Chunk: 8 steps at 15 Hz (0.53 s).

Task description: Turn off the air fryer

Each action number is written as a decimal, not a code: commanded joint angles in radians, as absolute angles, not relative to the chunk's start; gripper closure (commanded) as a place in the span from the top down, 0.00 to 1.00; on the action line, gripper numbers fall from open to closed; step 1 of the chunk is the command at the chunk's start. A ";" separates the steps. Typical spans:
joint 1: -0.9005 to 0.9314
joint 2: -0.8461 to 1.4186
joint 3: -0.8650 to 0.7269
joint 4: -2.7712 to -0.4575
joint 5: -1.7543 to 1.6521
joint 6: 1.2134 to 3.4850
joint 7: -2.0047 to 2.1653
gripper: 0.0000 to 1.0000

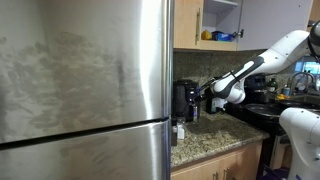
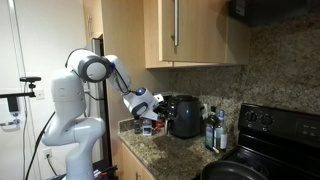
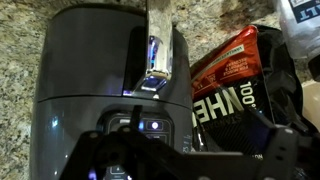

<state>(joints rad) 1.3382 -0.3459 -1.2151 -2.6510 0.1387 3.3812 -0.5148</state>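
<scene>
The air fryer point(image 3: 90, 80) is a rigid, rounded black shell with a glossy skin. Expect it to be fairly heavy and steady, but slippery under a fingertip. It offers a handle worth pinching, but don't try to take hold of it. Treat this as a press. The place to touch is the lit control panel point(image 3: 150, 126), which glows near the bottom of the wrist view, just below a silvery handle point(image 3: 158, 45) running up the middle of the body. Push straight into the panel and lightly. A sideways shove could slide the unit on the stone, and a hard jab could mark the glossy face.

The fryer stands on the granite countertop point(image 2: 160, 150). In an exterior view it sits just right of the stainless fridge point(image 1: 80, 80), and in the exterior view from the other side some bottles point(image 2: 211, 128) and then the black stove point(image 2: 270, 130) lie to its right. A red and black bag point(image 3: 235, 70) lies close beside it in the wrist view, so keep your approach clear of that.

Your gripper point(image 2: 147, 110) hangs just beside the fryer, close to its front. Its dark fingers blend into the dark casing, but they are spread wide open.
</scene>
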 commanded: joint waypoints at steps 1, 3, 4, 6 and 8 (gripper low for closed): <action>1.338 -0.346 -1.212 -2.651 0.139 3.381 -0.515 1.00; 1.412 -0.342 -1.272 -2.659 0.128 3.427 -0.521 1.00; 1.458 -0.331 -1.306 -2.665 0.126 3.462 -0.521 1.00; 1.544 -0.339 -1.374 -2.665 0.113 3.487 -0.526 1.00; 1.518 -0.346 -1.347 -2.657 0.123 3.460 -0.516 1.00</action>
<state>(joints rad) 1.5210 -0.3456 -1.3497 -2.6566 0.1230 3.4613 -0.5162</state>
